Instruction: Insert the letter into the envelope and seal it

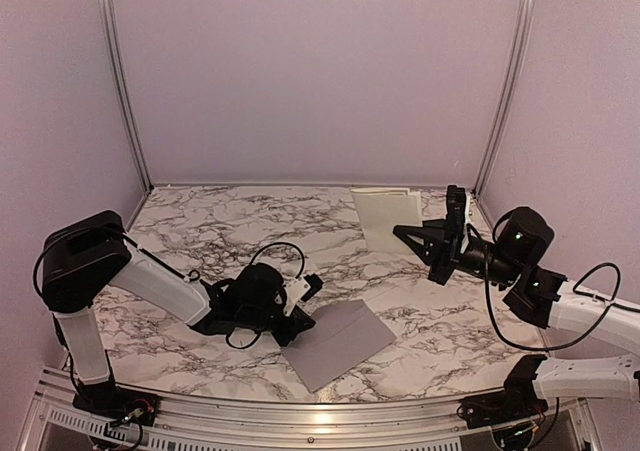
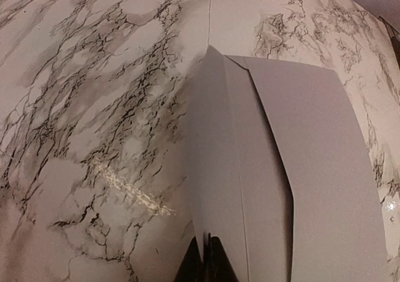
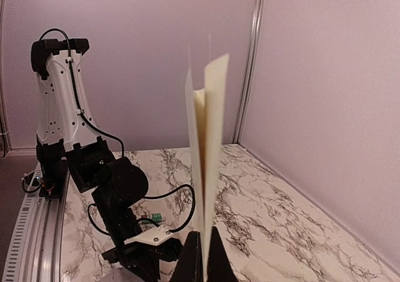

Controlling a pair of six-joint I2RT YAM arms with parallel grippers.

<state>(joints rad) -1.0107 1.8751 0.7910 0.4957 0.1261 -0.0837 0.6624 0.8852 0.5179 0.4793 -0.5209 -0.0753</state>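
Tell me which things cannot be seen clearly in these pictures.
- Top view: fingertips of the left gripper, hidden under its own body beside the envelope.
- Right wrist view: a small green object near the left arm, too small to identify.
- Right wrist view: lower end of the letter and the right gripper, cut off by the bottom edge.

Dim, even pinkish light; soft shadows. Glare streaks the marble table point(image 2: 75, 75) in the left wrist view; the letter point(image 3: 212, 119) ghosts at its top edge, blurred.

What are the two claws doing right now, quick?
Left gripper: closed on the edge of the grey envelope.
Right gripper: closed, holding the cream letter upright.
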